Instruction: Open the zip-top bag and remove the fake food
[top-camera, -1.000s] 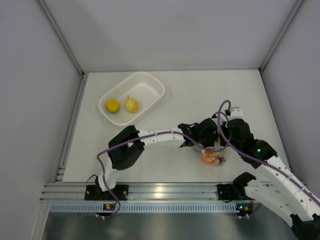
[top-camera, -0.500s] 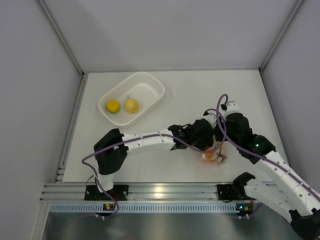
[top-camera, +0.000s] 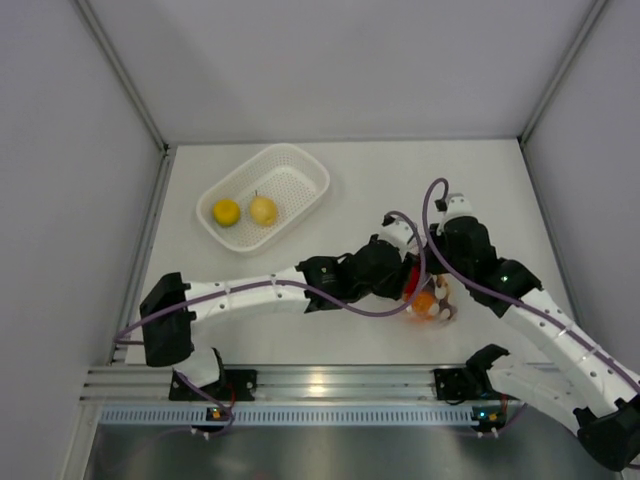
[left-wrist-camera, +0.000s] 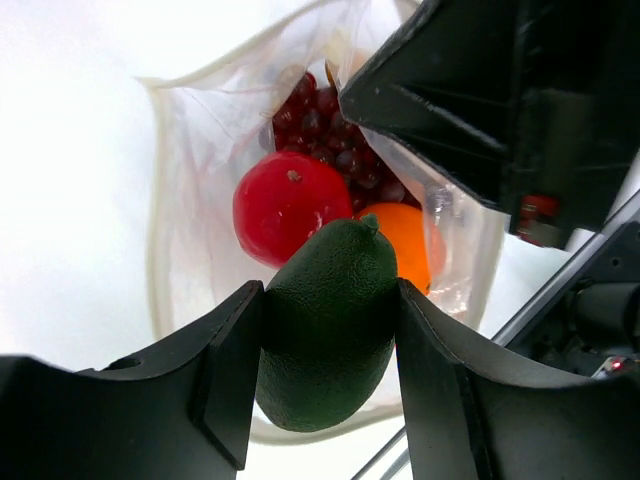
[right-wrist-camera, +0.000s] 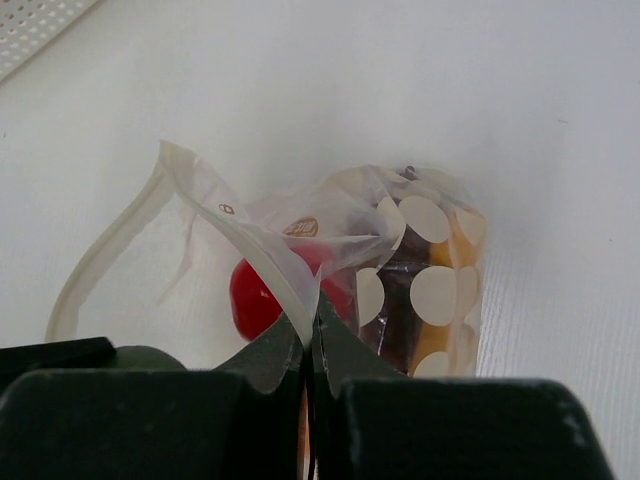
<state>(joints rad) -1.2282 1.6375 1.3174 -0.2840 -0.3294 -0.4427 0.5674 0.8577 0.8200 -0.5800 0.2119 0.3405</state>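
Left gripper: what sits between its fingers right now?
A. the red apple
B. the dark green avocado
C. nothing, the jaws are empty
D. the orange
B: in the left wrist view the left gripper has a finger pressed on each side of the avocado at the mouth of the zip-top bag, while the red apple, orange and grapes lie inside it.

1. White table (top-camera: 480, 180), matte, evenly lit.
2. Plain grey walls (top-camera: 330, 60) behind table and on both sides.
3. Aluminium rail (top-camera: 330, 383) along table's near edge, light glare mid-rail.
4. Metal track (top-camera: 143, 250) along table's left edge.
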